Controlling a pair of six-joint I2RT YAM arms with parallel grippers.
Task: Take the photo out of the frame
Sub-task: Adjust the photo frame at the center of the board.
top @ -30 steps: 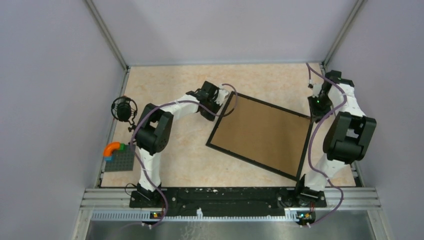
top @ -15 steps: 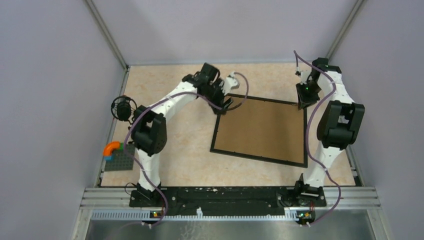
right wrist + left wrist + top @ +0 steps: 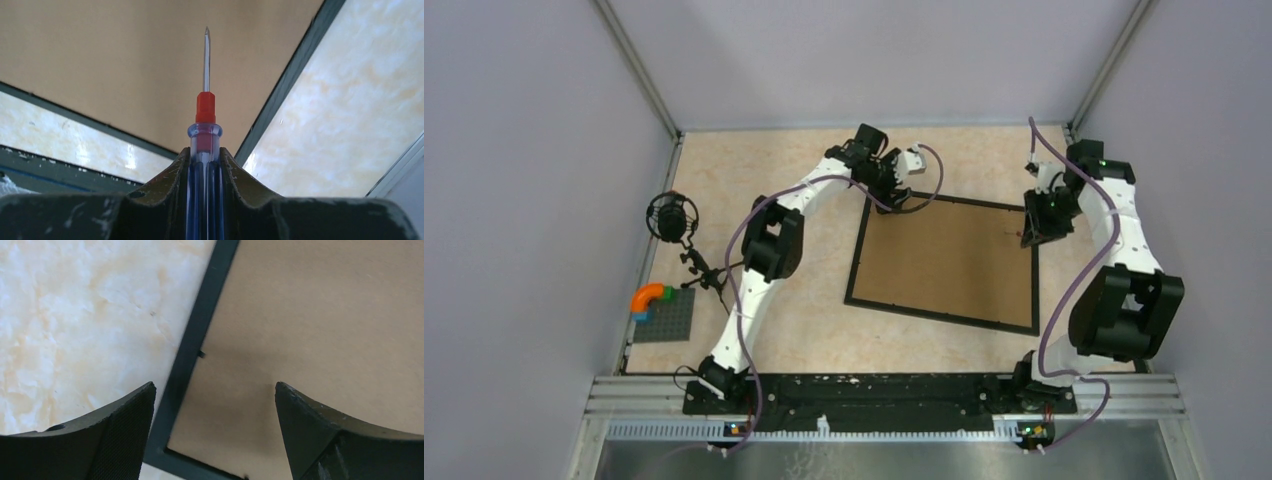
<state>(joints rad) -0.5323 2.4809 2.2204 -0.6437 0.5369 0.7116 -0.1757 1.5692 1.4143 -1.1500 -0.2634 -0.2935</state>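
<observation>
- Frame (image 3: 949,258) lies flat and face down, mid-right on the table (image 3: 764,190), brown back board (image 3: 325,315) up. Photo not visible; I judge it sits under the board.
- Left gripper (image 3: 215,390) is released, jaws wide, holding nothing. It hovers over the frame's far-left corner, one finger over the table, the other over the board.
- Right gripper (image 3: 205,152) is clenched on a screwdriver (image 3: 205,107), tip aimed at the board near the right rail. Can't tell if the tip touches.
- Risk: nothing pins the frame, so prying could slide or spin it.
- Risk: a steep tip could gouge the board, maybe reach the photo.
- Risk: the thin shaft could slip off the small tab (image 3: 201,354) on the left rail, one of several tabs I can see.
- In the way: the board covers the photo; tabs likely need turning first.
- Mic (image 3: 672,217) and brick plate (image 3: 662,318) sit at the left edge, well apart from the frame. No obstruction.
</observation>
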